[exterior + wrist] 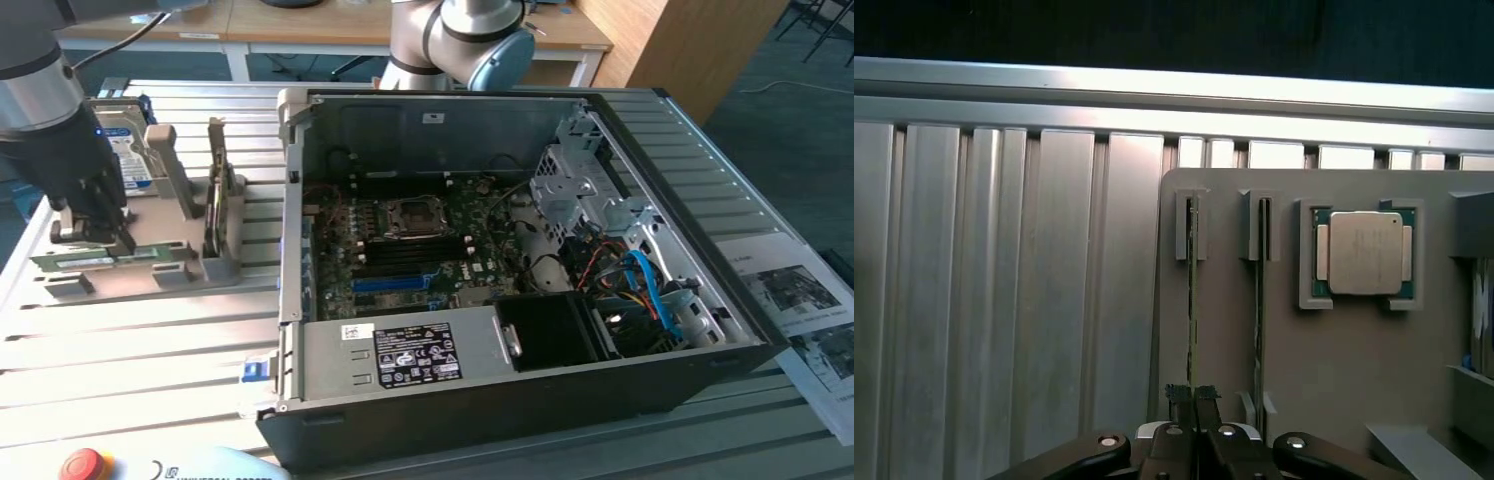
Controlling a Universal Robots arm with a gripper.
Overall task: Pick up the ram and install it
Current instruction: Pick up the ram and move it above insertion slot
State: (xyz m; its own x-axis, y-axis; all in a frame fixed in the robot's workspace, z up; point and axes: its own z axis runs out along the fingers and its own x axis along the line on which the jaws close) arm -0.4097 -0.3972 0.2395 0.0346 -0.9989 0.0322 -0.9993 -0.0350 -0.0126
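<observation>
Pinched almost together, the gripper (107,235) has its two dark fingers (1176,400) closed on the top edge of the ram (100,258). In the wrist view the jaws meet on either side of that thin green board (1193,300), seen edge-on. The ram is held long edge down just above its slot in the grey holder (160,275), already lifted out of it.

Just beside the ram's slot in the wrist view, a second slot (1261,290) holds another thin strip, also edge-on. Next along the holder (1334,370), a silver-lidded processor (1364,252) lies flat in a square recess. In the exterior view a hard drive (127,150) with a blue label stands upright at the back of the holder, behind the arm's wrist.

The holder rests on a ribbed aluminium table (134,340), toward the exterior view's left. Near it, toward the exterior view's right, an open computer case (507,410) lies on its side. Inside are the motherboard (414,245) with its processor socket (407,215), a long blue slot (394,283), a labelled power supply (400,355) and blue cables (647,280). A red stop button (83,465) sits at the table's near edge, and printed sheets (801,290) lie beyond the case.
</observation>
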